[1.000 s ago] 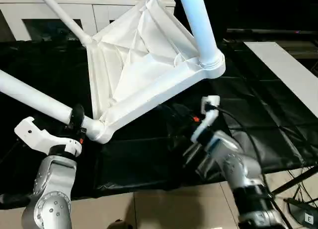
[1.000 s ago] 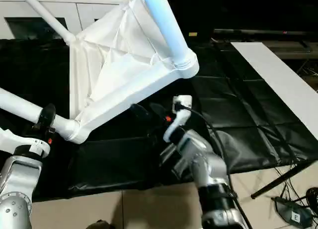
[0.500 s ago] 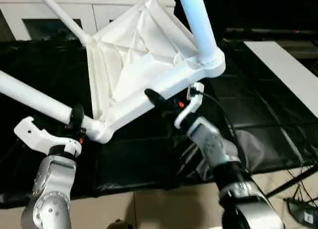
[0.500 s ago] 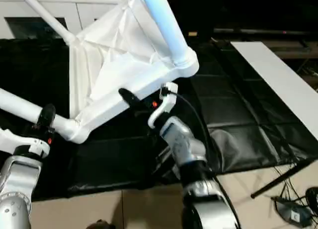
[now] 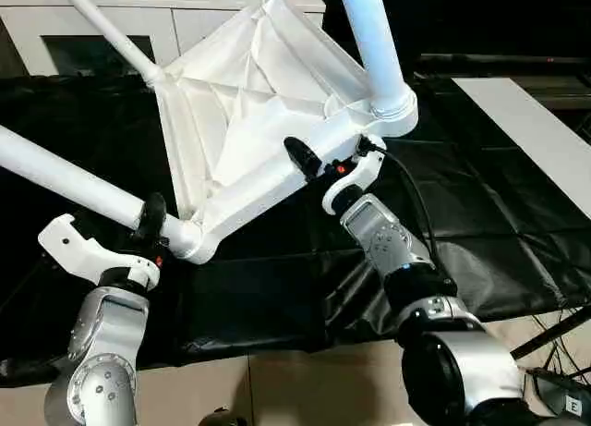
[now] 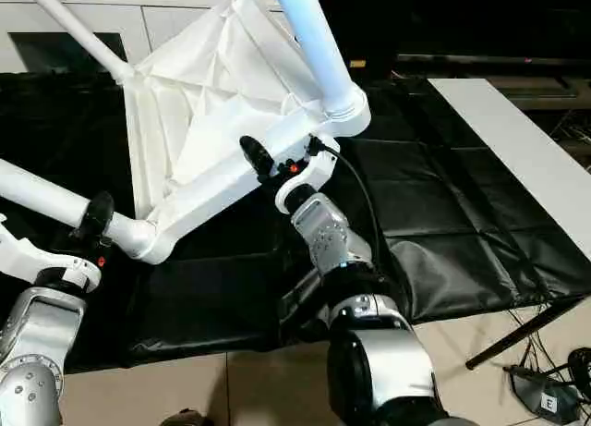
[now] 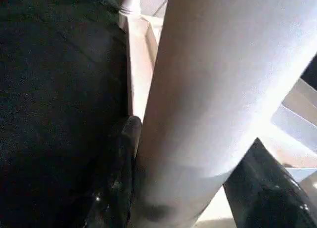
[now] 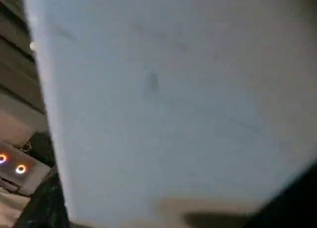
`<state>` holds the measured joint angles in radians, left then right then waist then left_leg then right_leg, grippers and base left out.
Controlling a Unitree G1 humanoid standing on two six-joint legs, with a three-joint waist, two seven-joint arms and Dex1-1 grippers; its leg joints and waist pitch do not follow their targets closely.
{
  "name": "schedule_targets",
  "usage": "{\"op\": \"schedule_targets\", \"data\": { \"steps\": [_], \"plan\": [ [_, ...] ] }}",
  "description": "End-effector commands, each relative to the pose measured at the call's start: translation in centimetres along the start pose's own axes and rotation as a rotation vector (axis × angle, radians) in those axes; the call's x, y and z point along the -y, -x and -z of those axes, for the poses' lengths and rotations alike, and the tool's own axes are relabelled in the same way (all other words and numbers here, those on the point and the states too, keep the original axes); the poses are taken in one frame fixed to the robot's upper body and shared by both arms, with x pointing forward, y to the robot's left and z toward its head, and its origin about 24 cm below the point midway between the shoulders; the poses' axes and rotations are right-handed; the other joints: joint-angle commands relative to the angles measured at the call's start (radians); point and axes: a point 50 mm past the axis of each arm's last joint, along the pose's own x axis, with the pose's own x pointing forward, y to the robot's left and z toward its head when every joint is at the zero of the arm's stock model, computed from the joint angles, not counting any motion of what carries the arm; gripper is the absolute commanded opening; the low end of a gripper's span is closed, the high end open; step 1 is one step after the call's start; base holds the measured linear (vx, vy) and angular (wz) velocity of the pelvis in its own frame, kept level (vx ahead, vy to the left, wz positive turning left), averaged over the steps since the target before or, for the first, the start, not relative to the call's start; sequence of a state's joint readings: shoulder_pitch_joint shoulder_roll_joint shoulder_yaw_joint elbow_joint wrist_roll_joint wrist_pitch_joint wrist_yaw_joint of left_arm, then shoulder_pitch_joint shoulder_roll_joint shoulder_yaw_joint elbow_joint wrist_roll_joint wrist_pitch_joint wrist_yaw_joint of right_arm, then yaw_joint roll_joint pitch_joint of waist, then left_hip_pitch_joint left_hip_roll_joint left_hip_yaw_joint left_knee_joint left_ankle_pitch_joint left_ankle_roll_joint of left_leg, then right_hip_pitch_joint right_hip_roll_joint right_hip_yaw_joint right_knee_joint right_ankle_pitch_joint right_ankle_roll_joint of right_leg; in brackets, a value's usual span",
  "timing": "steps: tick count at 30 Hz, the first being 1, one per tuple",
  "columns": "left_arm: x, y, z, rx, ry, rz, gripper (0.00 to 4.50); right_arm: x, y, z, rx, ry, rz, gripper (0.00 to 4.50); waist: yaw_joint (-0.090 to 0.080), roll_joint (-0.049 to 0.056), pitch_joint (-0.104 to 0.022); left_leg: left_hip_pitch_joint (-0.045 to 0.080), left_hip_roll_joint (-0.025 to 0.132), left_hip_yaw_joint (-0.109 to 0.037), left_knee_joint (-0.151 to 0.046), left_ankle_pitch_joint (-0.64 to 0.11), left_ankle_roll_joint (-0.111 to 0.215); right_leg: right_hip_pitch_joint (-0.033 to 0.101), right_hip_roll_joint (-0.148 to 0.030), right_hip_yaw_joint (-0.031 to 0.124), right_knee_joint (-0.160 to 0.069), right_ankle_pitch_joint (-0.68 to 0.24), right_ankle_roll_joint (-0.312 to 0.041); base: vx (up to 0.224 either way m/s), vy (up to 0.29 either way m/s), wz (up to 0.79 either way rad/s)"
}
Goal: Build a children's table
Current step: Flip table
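Note:
The white tabletop [image 5: 249, 103] is tilted up with its ribbed underside facing me. Four legs stand in its corner sockets: one [image 5: 369, 38] rises at the upper right, one [image 5: 106, 29] runs to the far left, one [image 5: 65, 178] stretches out at the left, and one is at the far corner. My left gripper [image 5: 148, 230] is shut on that left leg close to the near corner socket [image 5: 187, 244]. In the left wrist view the leg [image 7: 208, 99] sits between both black fingers [image 7: 116, 188]. My right gripper [image 5: 309, 163] is pressed against the tabletop's near rim [image 5: 268, 181], just below the right corner socket [image 5: 392, 121].
A black sheet [image 5: 480, 213] covers the work surface under the table. A white cabinet [image 5: 111, 19] stands behind. A long white board [image 5: 536, 139] lies at the right. Cables and a stand's foot [image 5: 559, 352] are on the tiled floor at the lower right.
My right arm has reached up and left to the tabletop's near rim. The left gripper keeps its hold on the leg.

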<state>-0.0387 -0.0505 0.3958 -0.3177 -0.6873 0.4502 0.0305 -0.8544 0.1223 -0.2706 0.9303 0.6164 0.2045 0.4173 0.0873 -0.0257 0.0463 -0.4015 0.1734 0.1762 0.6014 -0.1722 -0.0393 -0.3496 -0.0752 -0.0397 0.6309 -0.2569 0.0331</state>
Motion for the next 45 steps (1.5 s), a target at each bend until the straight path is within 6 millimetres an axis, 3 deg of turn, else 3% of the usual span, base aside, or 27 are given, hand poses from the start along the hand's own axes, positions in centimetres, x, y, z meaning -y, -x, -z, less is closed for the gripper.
{"op": "schedule_targets", "data": {
  "steps": [1, 6, 9, 12, 15, 18, 20, 21, 25, 29, 32, 36, 38, 40, 41, 45],
  "plan": [
    [0.9, 0.0, -0.4, 0.046, 0.070, 0.073, 2.17, 0.7, 0.1, 0.1, 0.001, -0.022, 0.064, 3.30, -0.003, 0.014, -0.062, 0.037, 0.060, -0.018, -0.080, -0.150, -0.036, 0.017, -0.061, 0.031, -0.056, 0.127, -0.185, 0.000, 0.000, 0.00],
    [0.7, -0.1, -0.5, 0.056, 0.053, 0.046, 2.17, 1.0, 0.1, 0.0, -0.007, -0.014, 0.091, 2.87, -0.003, 0.015, -0.062, 0.037, 0.060, -0.018, -0.080, -0.155, -0.037, 0.016, -0.061, 0.032, -0.057, 0.122, -0.185, 0.000, 0.000, 0.00],
    [0.4, -0.2, -0.5, 0.063, 0.056, 0.019, 2.87, 1.1, 0.1, -0.2, -0.004, -0.005, 0.096, 2.57, -0.002, 0.014, -0.061, 0.037, 0.060, -0.018, -0.080, -0.158, -0.039, 0.016, -0.063, 0.032, -0.057, 0.112, -0.187, 0.000, 0.000, 0.00],
    [0.0, -0.1, -1.0, 0.097, 0.074, 0.008, 3.00, 1.3, 0.2, -1.2, 0.022, 0.051, 0.116, 2.36, -0.002, 0.013, -0.063, 0.036, 0.059, -0.016, -0.078, -0.145, -0.046, 0.015, -0.061, 0.032, -0.055, 0.123, -0.194, 0.000, 0.000, 0.00],
    [-0.6, -0.1, -2.2, 0.147, 0.058, -0.014, 3.33, 1.6, 0.5, -3.7, 0.090, 0.178, 0.161, 2.22, 0.000, 0.005, -0.065, 0.033, 0.057, -0.014, -0.074, -0.103, -0.013, 0.017, -0.061, 0.032, -0.052, 0.170, -0.190, 0.000, 0.000, 0.00],
    [-1.0, -0.2, -3.1, 0.181, 0.041, -0.033, 3.42, 1.5, 0.8, -4.9, 0.124, 0.221, 0.165, 2.22, 0.003, 0.008, -0.063, 0.038, 0.059, -0.013, -0.074, -0.112, -0.012, 0.013, -0.060, 0.032, -0.053, 0.153, -0.187, 0.000, 0.000, 0.00],
    [-1.6, -0.2, -4.1, 0.217, 0.010, -0.058, 3.76, 1.5, 1.2, -6.5, 0.162, 0.298, 0.178, 2.22, 0.006, 0.008, -0.061, 0.040, 0.060, -0.014, -0.080, -0.154, -0.030, 0.010, -0.059, 0.032, -0.057, 0.092, -0.169, 0.000, 0.000, 0.00],
    [-1.6, -0.2, -4.1, 0.217, 0.010, -0.058, 3.76, 1.5, 1.2, -6.5, 0.162, 0.298, 0.178, 2.22, 0.006, 0.009, -0.061, 0.040, 0.061, -0.014, -0.081, -0.166, -0.035, 0.009, -0.060, 0.032, -0.058, 0.077, -0.164, 0.000, 0.000, 0.00],
    [-4.2, -0.2, -6.5, 0.311, -0.068, -0.183, 3.81, 1.9, 2.9, -9.9, 0.244, 0.458, 0.248, 2.22, 0.010, 0.013, -0.061, 0.044, 0.058, -0.015, -0.085, -0.192, -0.068, 0.003, -0.057, 0.033, -0.061, 0.033, -0.122, 0.000, 0.000, 0.00],
    [-5.4, -0.1, -7.3, 0.337, -0.087, -0.254, 3.81, 2.0, 3.8, -11.1, 0.264, 0.530, 0.267, 2.22, 0.019, 0.013, -0.059, 0.049, 0.059, -0.015, -0.091, -0.248, -0.114, -0.004, -0.057, 0.034, -0.067, -0.003, -0.089, 0.000, 0.000, 0.00],
    [-6.4, 0.1, -8.1, 0.373, -0.096, -0.320, 3.82, 2.0, 4.7, -12.4, 0.289, 0.594, 0.293, 2.22, 0.021, 0.016, -0.060, 0.047, 0.057, -0.017, -0.093, -0.265, -0.131, -0.003, -0.057, 0.035, -0.067, -0.017, -0.070, 0.000, 0.000, 0.00],
    [-7.7, 0.6, -9.0, 0.415, -0.132, -0.398, 3.82, 2.0, 5.7, -13.6, 0.295, 0.664, 0.328, 2.22, 0.023, 0.011, -0.056, 0.045, 0.055, -0.019, -0.095, -0.300, -0.141, -0.003, -0.058, 0.037, -0.077, -0.066, -0.046, 0.000, 0.000, 0.00],
    [-7.9, 0.6, -9.3, 0.427, -0.136, -0.404, 3.82, 2.1, 6.1, -14.0, 0.300, 0.684, 0.350, 2.15, 0.024, 0.011, -0.057, 0.051, 0.054, -0.020, -0.093, -0.316, -0.146, -0.005, -0.054, 0.037, -0.080, -0.083, -0.024, 0.000, 0.000, 0.00],
    [-8.3, 0.7, -9.8, 0.441, -0.156, -0.423, 3.82, 2.3, 6.7, -14.7, 0.294, 0.707, 0.397, 2.03, 0.025, 0.009, -0.059, 0.050, 0.052, -0.019, -0.090, -0.300, -0.138, -0.005, -0.053, 0.038, -0.079, -0.064, -0.022, 0.000, 0.000, 0.00],
    [-8.3, 0.7, -9.8, 0.441, -0.156, -0.423, 3.82, 2.3, 6.7, -14.7, 0.294, 0.707, 0.397, 2.03, 0.033, 0.012, -0.056, 0.064, 0.056, -0.015, -0.090, -0.344, -0.148, -0.023, -0.052, 0.039, -0.083, -0.098, -0.039, 0.000, 0.000, 0.00],
    [-8.2, 0.6, -9.9, 0.439, -0.171, -0.403, 3.82, 2.2, 7.0, -14.9, 0.286, 0.721, 0.419, 1.91, 0.033, 0.010, -0.053, 0.058, 0.057, -0.023, -0.099, -0.410, -0.167, -0.021, -0.054, 0.036, -0.084, -0.152, -0.060, 0.000, 0.000, 0.00]
  ]
}}
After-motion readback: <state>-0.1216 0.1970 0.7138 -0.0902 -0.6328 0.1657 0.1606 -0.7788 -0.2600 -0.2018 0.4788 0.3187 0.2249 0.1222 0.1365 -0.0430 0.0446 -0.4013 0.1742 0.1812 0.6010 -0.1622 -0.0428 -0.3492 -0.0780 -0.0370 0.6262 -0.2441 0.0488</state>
